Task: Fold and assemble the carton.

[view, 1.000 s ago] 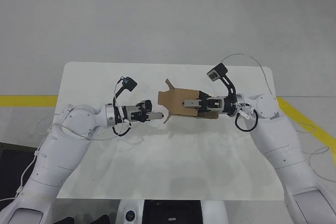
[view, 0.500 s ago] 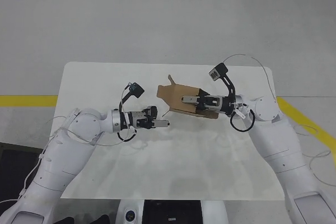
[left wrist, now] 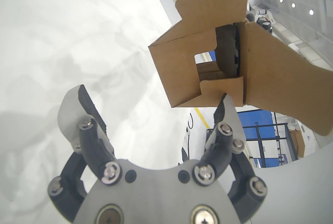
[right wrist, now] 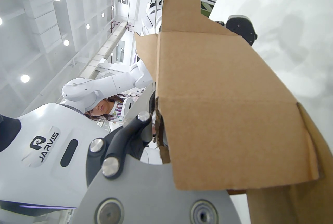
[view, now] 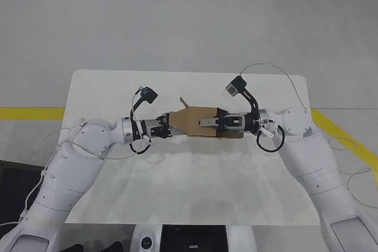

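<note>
A brown cardboard carton (view: 192, 120), partly unfolded with loose end flaps, hangs above the white table (view: 113, 189). My right gripper (view: 209, 120) is shut on one of its walls, one finger lying along the outside. The carton (right wrist: 221, 110) hides most of that gripper in the right wrist view. My left gripper (view: 166, 126) is at the carton's open left end. In the left wrist view the left gripper (left wrist: 153, 105) is open, and one fingertip (left wrist: 224, 107) touches the lower flap of the carton (left wrist: 182, 74). A black pad (left wrist: 229, 50) shows inside the carton.
The table's front half (view: 189, 189) is bare white surface. A yellow floor line (view: 25, 113) runs past both table sides. Loose cables trail from both arms near the table's side edges.
The left arm hardly moved and now has its open gripper against the carton's left end. The right arm turned the carton level and shifted it slightly left.
</note>
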`<action>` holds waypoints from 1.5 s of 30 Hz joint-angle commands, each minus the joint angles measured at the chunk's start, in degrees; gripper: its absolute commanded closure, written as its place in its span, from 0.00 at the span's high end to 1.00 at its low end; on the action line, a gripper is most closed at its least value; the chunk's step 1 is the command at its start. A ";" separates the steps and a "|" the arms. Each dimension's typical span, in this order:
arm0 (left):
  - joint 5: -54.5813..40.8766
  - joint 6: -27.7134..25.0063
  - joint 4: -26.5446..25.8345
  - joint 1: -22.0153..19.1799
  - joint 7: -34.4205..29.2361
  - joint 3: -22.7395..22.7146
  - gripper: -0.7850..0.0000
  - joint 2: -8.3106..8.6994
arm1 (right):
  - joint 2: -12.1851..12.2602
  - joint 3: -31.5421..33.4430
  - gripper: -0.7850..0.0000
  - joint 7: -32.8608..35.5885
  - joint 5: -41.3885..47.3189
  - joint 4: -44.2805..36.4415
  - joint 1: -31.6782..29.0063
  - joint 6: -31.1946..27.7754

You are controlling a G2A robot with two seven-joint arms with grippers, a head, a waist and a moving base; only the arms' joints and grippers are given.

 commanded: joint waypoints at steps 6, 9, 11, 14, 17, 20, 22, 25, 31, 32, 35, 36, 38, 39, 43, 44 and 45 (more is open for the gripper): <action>-0.49 -0.39 0.11 -0.17 -0.56 0.34 1.00 -0.01 | -0.02 -0.18 0.00 -0.05 -0.01 0.15 0.08 0.06; -0.74 -0.39 0.24 -0.16 -0.62 0.25 1.00 0.03 | -0.01 -0.16 0.00 -0.03 -0.01 0.13 0.05 0.04; -0.90 -0.41 0.24 -0.14 -0.62 0.21 1.00 0.04 | 0.00 -0.16 0.00 -0.04 -0.01 0.11 0.02 0.04; -1.01 -0.53 0.27 -0.18 -0.78 0.21 1.00 0.07 | 0.00 -0.24 0.00 0.04 0.01 0.10 0.01 0.03; -1.10 -0.54 0.29 -0.23 -0.78 0.21 1.00 0.08 | -0.04 -0.49 0.00 0.34 0.10 0.02 0.09 0.09; -1.28 -0.37 0.34 -0.25 -0.72 0.23 1.00 0.09 | -0.08 -0.67 0.00 0.60 0.23 0.15 0.20 0.06; -1.51 -0.19 0.47 -0.19 -0.51 0.16 1.00 0.10 | -0.07 -0.62 0.00 0.63 0.33 0.40 0.21 0.02; -1.52 0.10 1.04 0.17 0.60 -0.63 1.00 0.21 | 0.08 0.10 0.00 0.30 0.66 1.03 0.03 0.06; -3.50 1.00 3.12 1.42 2.23 -4.46 1.00 0.85 | 0.26 -0.44 0.00 3.40 0.85 1.27 -0.35 2.58; -3.44 1.25 3.59 1.54 2.45 -5.06 1.00 0.96 | 0.21 -0.85 0.00 4.42 1.25 1.19 -0.30 2.96; -2.52 1.35 4.24 1.81 2.81 -6.02 1.00 1.19 | -0.07 -2.52 0.00 6.86 1.59 1.33 0.31 4.20; -2.05 1.52 4.47 1.84 3.13 -6.25 1.00 1.24 | -0.20 -3.07 0.00 7.45 1.78 1.52 0.59 4.52; -1.60 1.81 4.70 2.02 3.94 -6.43 1.00 1.26 | -0.49 -4.03 0.00 8.32 2.56 1.91 1.13 4.77; -1.54 2.01 4.78 2.06 4.24 -6.43 1.00 1.25 | -0.63 -4.50 0.00 8.69 2.81 2.08 1.43 4.81; -0.75 2.00 4.45 1.90 3.86 -5.29 1.00 1.11 | -1.19 -6.21 0.00 9.67 3.47 2.56 2.46 4.60; -0.78 1.86 4.24 1.84 3.38 -4.83 1.00 1.05 | -1.32 -6.56 0.00 9.73 3.64 2.73 2.65 4.54; -1.04 1.55 3.96 1.71 2.65 -4.36 1.00 1.00 | -1.43 -6.81 0.00 9.64 3.66 2.94 2.84 4.33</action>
